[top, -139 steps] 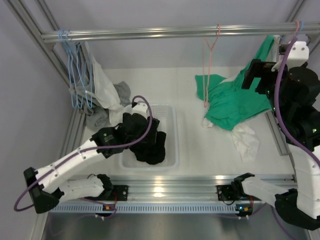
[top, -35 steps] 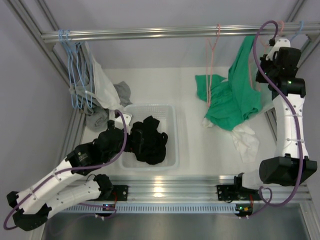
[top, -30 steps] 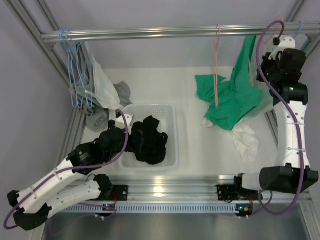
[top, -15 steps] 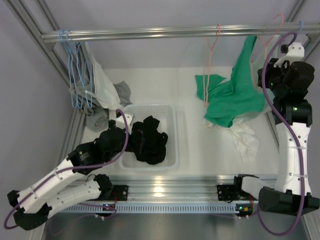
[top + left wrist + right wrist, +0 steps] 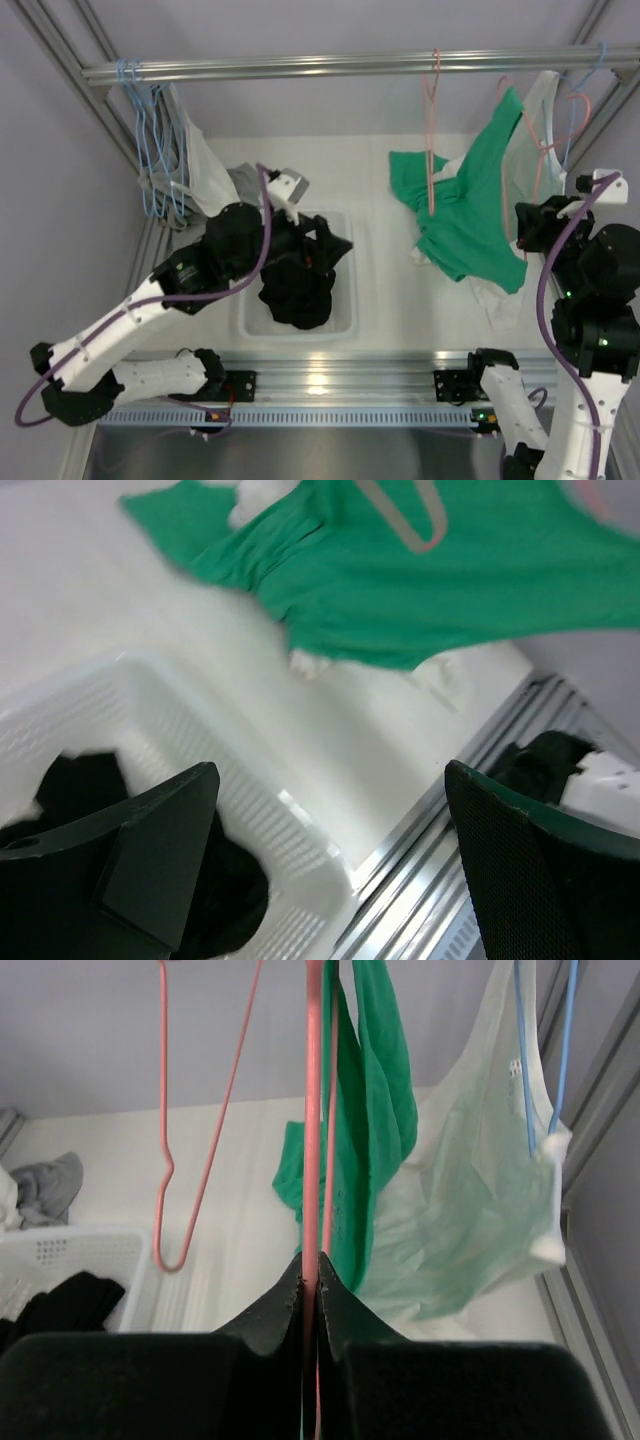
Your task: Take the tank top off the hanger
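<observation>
Looking down from above, I see the green tank top (image 5: 470, 215) with its upper end lifted near the right end of the rail (image 5: 330, 66) and its lower part spread on the white table (image 5: 375, 250). The right arm (image 5: 590, 270) stands just beside it. The left arm (image 5: 150, 310) reaches over a white basket (image 5: 345, 322) of black clothes (image 5: 295, 290).

From the left wrist, the left gripper (image 5: 332, 770) has its fingers far apart with nothing between them, above the basket's corner.

From the right wrist, the right gripper (image 5: 310, 1260) is pinched tight on the wire of a pink hanger (image 5: 313, 1110). The tank top hangs just behind that wire, with a pale mesh top (image 5: 470, 1190) on a blue hanger (image 5: 566, 1040) to its right.
</observation>
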Available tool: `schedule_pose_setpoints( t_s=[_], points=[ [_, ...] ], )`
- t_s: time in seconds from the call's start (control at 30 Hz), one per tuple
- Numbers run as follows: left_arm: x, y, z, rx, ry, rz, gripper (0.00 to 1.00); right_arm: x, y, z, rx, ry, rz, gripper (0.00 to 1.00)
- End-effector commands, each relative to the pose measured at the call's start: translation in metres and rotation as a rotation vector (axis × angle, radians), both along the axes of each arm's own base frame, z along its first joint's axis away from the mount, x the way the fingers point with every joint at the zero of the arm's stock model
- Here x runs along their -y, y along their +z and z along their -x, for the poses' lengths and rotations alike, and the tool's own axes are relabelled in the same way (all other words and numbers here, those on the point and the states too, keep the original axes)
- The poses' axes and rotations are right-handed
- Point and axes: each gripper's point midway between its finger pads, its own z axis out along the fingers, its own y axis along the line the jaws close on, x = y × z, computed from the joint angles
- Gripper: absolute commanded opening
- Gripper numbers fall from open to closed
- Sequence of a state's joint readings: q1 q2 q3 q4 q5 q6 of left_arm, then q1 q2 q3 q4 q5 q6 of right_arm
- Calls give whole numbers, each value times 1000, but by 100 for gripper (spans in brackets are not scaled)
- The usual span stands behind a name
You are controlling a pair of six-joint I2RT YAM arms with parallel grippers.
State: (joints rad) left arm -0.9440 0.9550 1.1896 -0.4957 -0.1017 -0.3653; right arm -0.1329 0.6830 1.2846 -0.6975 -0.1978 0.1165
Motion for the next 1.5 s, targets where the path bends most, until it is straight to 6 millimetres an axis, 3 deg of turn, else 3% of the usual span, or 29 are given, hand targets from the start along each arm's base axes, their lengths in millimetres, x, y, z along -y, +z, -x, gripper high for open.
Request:
schedule_pose_setpoints(
  t_s=[0.0, 0.03, 0.07, 0.1, 0.13, 0.17, 0.2, 0.23, 0.27, 0.37, 0.47, 0.63, 0.83, 0.97, 1.0, 1.1, 1.2, 1.23, 1.37, 1.47],
  points=[
    [80, 105, 26, 188, -282, 242, 99, -8, 2, 44, -30, 16, 7, 0],
    [92, 121, 28, 257, -313, 237, 99, -8, 9, 55, -20, 11, 19, 0],
    [120, 117, 23, 268, -338, 209, 99, -8, 2, 64, -49, 5, 14, 0],
    [135, 131, 33, 299, -380, 221, 99, -13, 5, 74, -30, 20, 6, 0],
    [139, 174, 36, 392, -393, 267, 99, -18, 7, 81, -23, 40, -8, 0],
    [167, 164, 26, 396, -405, 231, 99, -29, 6, 88, -23, 98, -27, 0],
    [177, 173, 26, 426, -410, 239, 99, -35, 6, 99, -5, 122, -34, 0],
    [177, 205, 22, 510, -393, 270, 99, -38, 6, 103, -2, 139, -41, 0],
    [204, 189, 8, 505, -388, 231, 99, -43, 6, 108, 0, 159, -52, 0],
    [230, 196, -5, 580, -387, 214, 99, -49, 7, 121, 8, 207, -57, 0],
    [248, 188, -21, 608, -350, 182, 99, -46, 11, 129, 22, 203, -47, 0],
    [246, 160, -52, 616, -221, 60, 87, -44, 23, 132, 43, 197, -43, 0],
    [243, 134, -65, 612, -178, -24, 81, -50, 30, 132, 52, 250, -42, 0],
    [245, 133, -71, 621, -170, -28, 74, -53, 28, 131, 52, 265, -42, 0],
    [245, 134, -70, 624, -172, -26, 66, -51, 27, 129, 47, 259, -39, 0],
    [244, 136, -68, 626, -178, -20, 54, -47, 24, 124, 35, 234, -30, 0],
    [244, 135, -64, 623, -201, -12, 51, -46, 21, 120, 25, 233, -23, 0],
    [245, 135, -63, 623, -204, -11, 37, -47, 20, 119, 22, 236, -23, 0],
    [242, 137, -72, 622, -155, -15, 3, -51, 25, 121, 36, 262, -23, 0],
    [231, 149, -88, 606, -34, 0, 0, -53, 21, 120, 26, 277, -9, 0]
  ],
)
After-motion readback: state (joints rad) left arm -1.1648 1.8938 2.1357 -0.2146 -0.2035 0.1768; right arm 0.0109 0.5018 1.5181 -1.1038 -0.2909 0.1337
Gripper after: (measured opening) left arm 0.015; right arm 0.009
